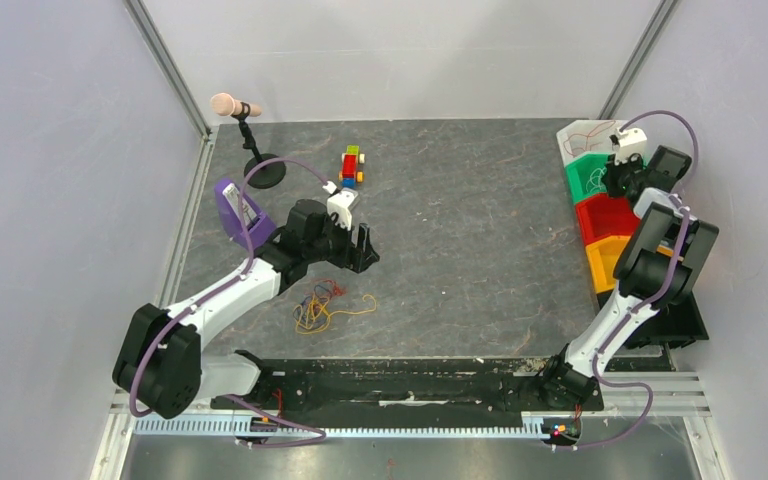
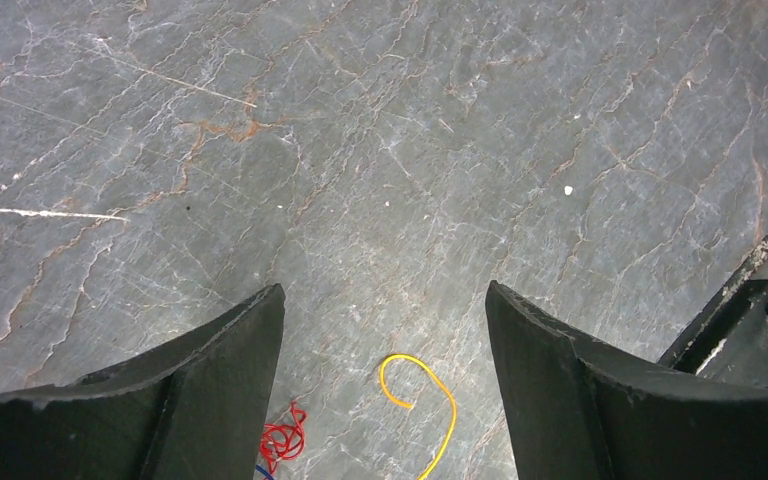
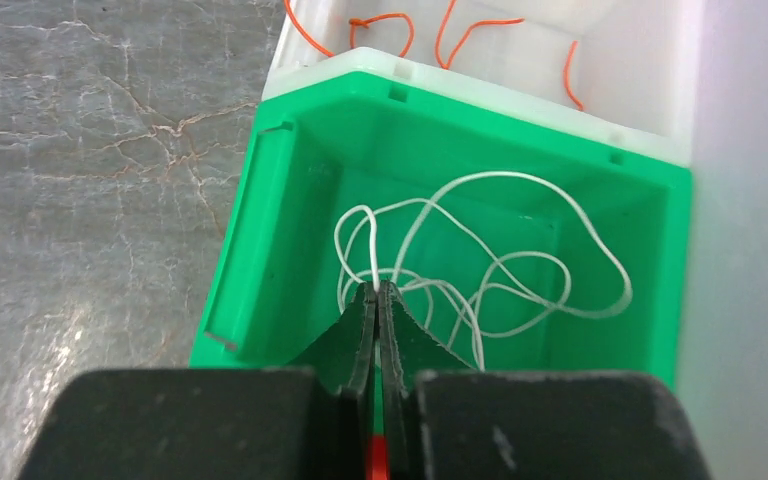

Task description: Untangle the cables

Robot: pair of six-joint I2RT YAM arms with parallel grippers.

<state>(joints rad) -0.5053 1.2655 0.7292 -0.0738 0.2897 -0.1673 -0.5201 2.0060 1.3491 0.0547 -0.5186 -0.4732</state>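
A grey, stone-veined tabletop (image 1: 480, 220) sits inside pale grey walls. The right claw (image 3: 376, 288) is clenched over the green bin (image 3: 280, 200) at the far right corner. A white cable (image 3: 520, 260) runs straight up into the seam between its tips, seemingly pinched there. The rest loops loosely on the bin floor, its widest spread running across the bin. Beyond it, orange cables (image 3: 380, 22) lie in a white bin (image 3: 640, 90). Only the right wrist view shows these strands clearly.

The left claw (image 2: 385, 290) hangs released, jaws wide, above bare tabletop left of centre. Just below it in the left wrist view are a hooked yellow cable (image 2: 430, 400) and a red cable (image 2: 282, 440) crumpled small. The overhead view shows the whole bunch of cables (image 1: 318, 305) near the near edge, apart from the claw. Its yellow strand trails out to the right, parallel to that edge.
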